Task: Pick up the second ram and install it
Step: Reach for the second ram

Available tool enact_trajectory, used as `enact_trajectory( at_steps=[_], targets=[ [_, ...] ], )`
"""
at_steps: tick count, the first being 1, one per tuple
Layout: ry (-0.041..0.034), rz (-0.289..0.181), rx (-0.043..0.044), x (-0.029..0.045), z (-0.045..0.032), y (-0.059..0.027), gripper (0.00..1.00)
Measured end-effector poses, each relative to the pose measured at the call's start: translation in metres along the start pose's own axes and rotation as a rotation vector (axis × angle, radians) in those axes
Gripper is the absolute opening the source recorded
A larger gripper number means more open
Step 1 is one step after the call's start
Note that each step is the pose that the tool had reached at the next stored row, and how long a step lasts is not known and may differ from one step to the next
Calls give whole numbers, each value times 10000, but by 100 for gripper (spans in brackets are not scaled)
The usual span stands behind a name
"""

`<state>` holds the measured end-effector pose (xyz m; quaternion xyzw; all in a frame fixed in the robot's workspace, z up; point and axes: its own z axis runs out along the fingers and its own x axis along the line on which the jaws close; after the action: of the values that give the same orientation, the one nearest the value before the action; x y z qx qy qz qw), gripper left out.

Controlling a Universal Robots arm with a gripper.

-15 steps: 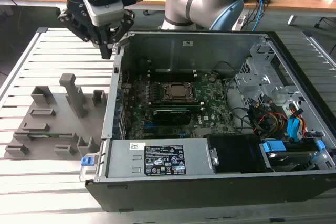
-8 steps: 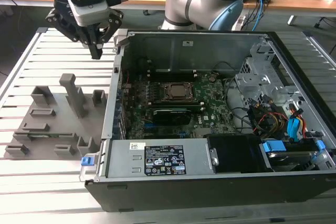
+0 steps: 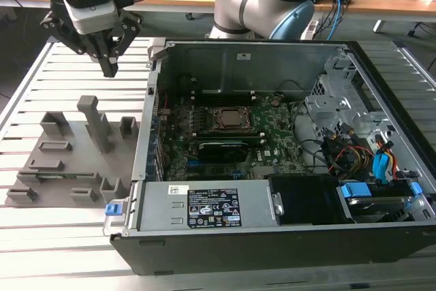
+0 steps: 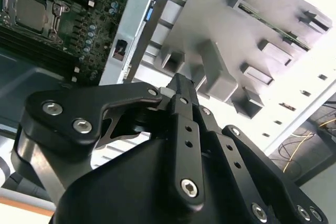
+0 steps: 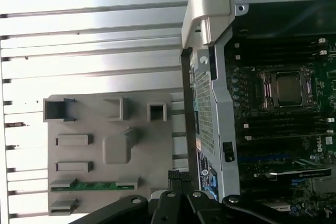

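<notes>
The second ram (image 5: 94,185) is a narrow green stick lying in a slot of the grey holder block (image 5: 84,124) on the slatted table. It also shows in the exterior view as a thin green strip (image 3: 58,176) near the holder's front, and in the second wrist view (image 4: 273,24). My gripper (image 3: 109,67) hangs high above the holder's far side, well away from the ram. Its black fingers (image 4: 181,85) are pressed together with nothing between them. The open computer case (image 3: 157,141) with the green motherboard (image 3: 272,124) stands at the exterior view's right of the holder.
A tall grey post (image 3: 95,122) rises from the holder's middle, with several small brackets around it. The case's raised metal side wall (image 5: 207,103) borders the holder. Inside are a processor socket (image 3: 228,119), a black card (image 3: 219,149), a power supply (image 3: 211,206) and cables (image 3: 368,155).
</notes>
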<state>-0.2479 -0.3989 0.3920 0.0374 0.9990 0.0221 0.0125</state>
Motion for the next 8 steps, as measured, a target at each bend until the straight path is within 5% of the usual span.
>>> enact_trajectory(
  at_steps=[8],
  targets=[
    [0, 1, 0, 277, -5, -20, 11]
  ],
)
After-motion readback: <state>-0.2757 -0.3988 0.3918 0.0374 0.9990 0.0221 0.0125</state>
